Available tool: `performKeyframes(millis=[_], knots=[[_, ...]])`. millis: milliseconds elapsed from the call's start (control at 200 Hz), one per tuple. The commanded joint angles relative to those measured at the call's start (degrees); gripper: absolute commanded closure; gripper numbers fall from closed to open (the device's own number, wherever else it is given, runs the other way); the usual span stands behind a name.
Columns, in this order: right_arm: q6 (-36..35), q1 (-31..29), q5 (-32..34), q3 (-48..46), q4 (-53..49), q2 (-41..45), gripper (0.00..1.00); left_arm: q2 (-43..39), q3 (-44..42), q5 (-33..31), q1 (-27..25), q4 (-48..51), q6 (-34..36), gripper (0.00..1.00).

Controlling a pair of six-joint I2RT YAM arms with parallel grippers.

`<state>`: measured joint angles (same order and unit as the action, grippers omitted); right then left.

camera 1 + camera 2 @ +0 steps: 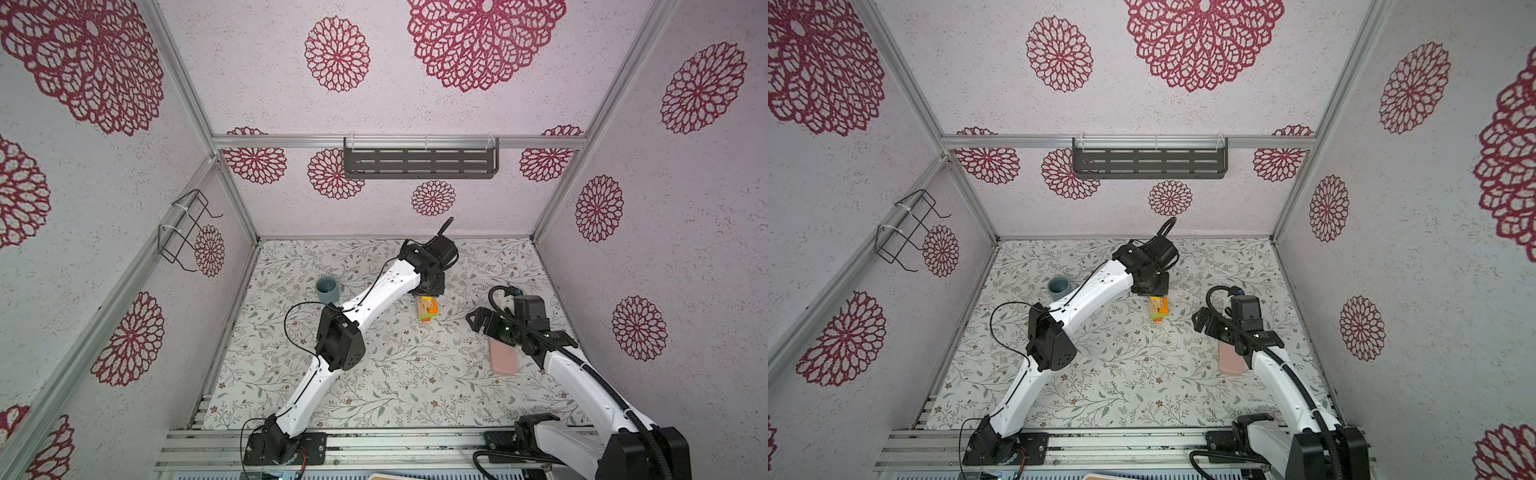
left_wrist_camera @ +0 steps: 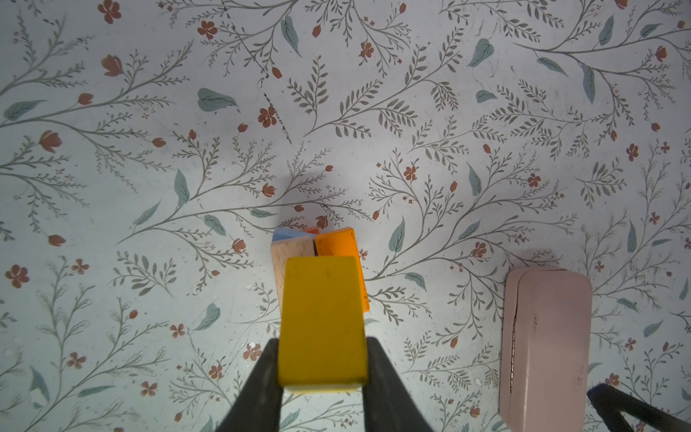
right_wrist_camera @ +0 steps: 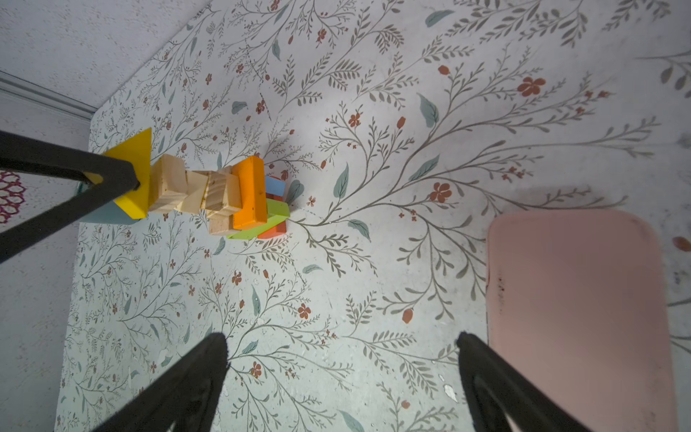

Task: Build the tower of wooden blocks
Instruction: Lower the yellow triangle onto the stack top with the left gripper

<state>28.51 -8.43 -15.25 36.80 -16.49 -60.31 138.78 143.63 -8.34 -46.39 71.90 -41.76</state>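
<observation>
- left end effector (image 2: 323, 340) pinches yellow block (image 2: 321, 318) by its 2 long sides, directly over tower (image 3: 224, 194), mid-tabletop (image 1: 395, 386)
- block at top plain-wood layer; contact unclear
- block's long axis roughly follows the blocks beneath
- right end effector (image 3: 342, 336) spread, empty, beside pink slab (image 3: 576, 299), farther off
- mug (image 1: 328, 289) well apart, no obstruction

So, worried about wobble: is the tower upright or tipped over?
Upright: the tower's skewed layers stand stacked on the table, the left hand gripping the yellow block on top.
</observation>
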Motion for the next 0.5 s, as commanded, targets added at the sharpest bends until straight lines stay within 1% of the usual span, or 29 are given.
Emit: performKeyframes(millis=[0, 285, 495], knots=[[-0.87, 0.43, -0.46, -0.65, 1.10, -0.13, 0.01, 0.88, 1.06, 0.02, 0.27, -0.18, 0.23, 0.71], [-0.83, 0.43, -0.60, -0.85, 1.12, 0.10, 0.01, 1.01, 0.51, 0.07, -0.09, -0.27, 0.16, 0.70], [-0.90, 0.52, -0.66, -0.94, 1.11, 0.20, 0.01, 0.84, 0.59, -0.06, -0.01, -0.53, 0.26, 0.65]])
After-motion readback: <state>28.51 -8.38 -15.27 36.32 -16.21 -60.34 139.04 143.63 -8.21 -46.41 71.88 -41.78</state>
